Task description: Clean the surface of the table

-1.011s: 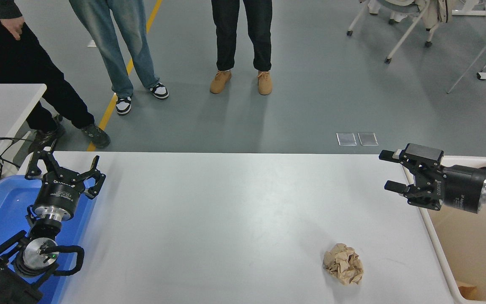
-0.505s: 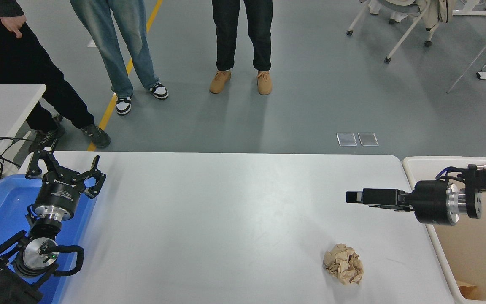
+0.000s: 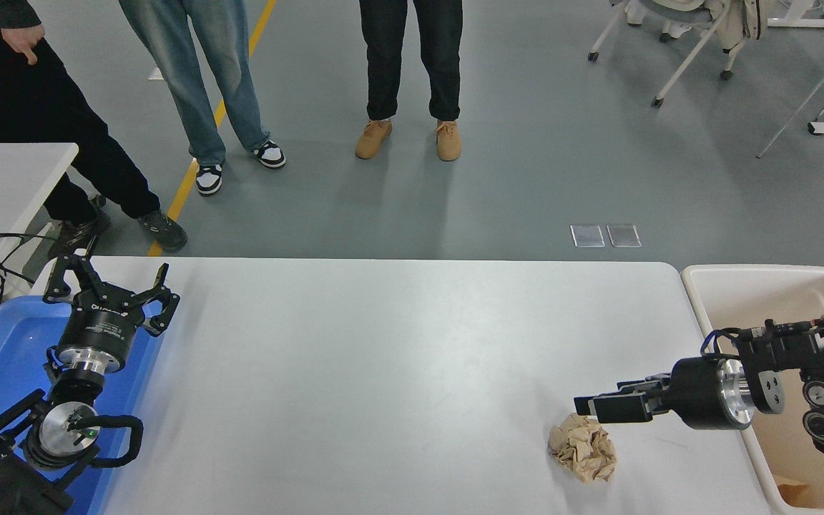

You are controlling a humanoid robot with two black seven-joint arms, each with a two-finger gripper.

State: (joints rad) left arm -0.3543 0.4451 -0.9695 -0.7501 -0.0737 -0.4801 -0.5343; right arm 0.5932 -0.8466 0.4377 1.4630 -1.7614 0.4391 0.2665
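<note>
A wide white table surface (image 3: 383, 372) fills the near scene. A crumpled brown paper ball (image 3: 583, 448) lies near its right, near edge. The right gripper (image 3: 601, 405) hovers just above the ball, finger spread unclear. The left gripper (image 3: 108, 290) rests at the far left, fingers spread wide, over a blue bin (image 3: 4, 357).
</note>
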